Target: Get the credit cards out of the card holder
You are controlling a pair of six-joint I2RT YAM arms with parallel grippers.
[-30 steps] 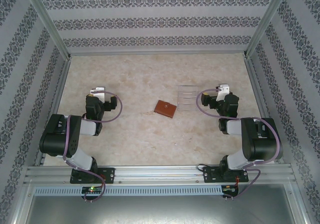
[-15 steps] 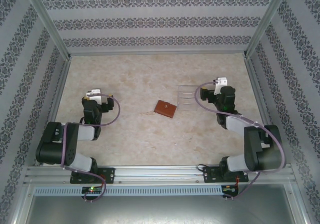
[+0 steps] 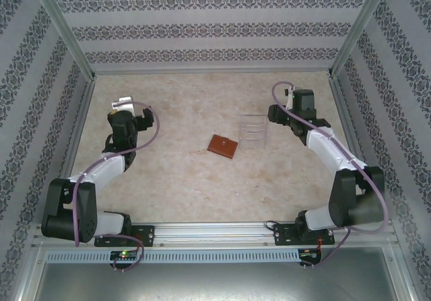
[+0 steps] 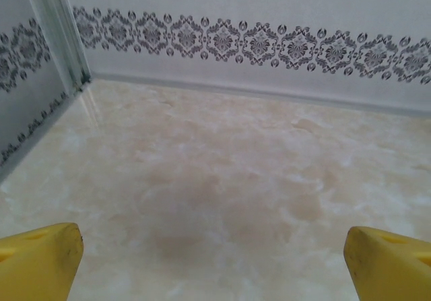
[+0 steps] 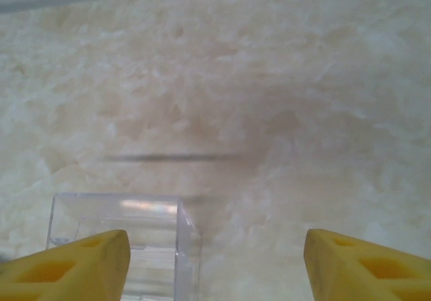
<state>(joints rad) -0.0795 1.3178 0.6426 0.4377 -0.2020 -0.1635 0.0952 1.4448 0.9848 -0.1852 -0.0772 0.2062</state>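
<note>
The card holder (image 3: 222,145), a small reddish-brown wallet, lies closed and flat on the table's middle. The credit cards are hidden. My left gripper (image 3: 120,105) hovers far left of the holder, toward the back. In the left wrist view my left gripper (image 4: 214,267) is open, yellow fingertips (image 4: 37,260) wide apart over bare table. My right gripper (image 3: 294,99) hangs right of and beyond the holder. In the right wrist view my right gripper (image 5: 215,267) is open, nothing between its fingers (image 5: 363,264).
A clear plastic tray (image 3: 252,130) stands just right of the holder, and its far corner (image 5: 178,210) shows by my right gripper's left finger. Patterned walls (image 3: 209,28) and metal frame posts (image 3: 64,35) enclose the table on three sides.
Both arms have stretched away from their bases toward the back wall. The card holder and the clear tray have not moved.
</note>
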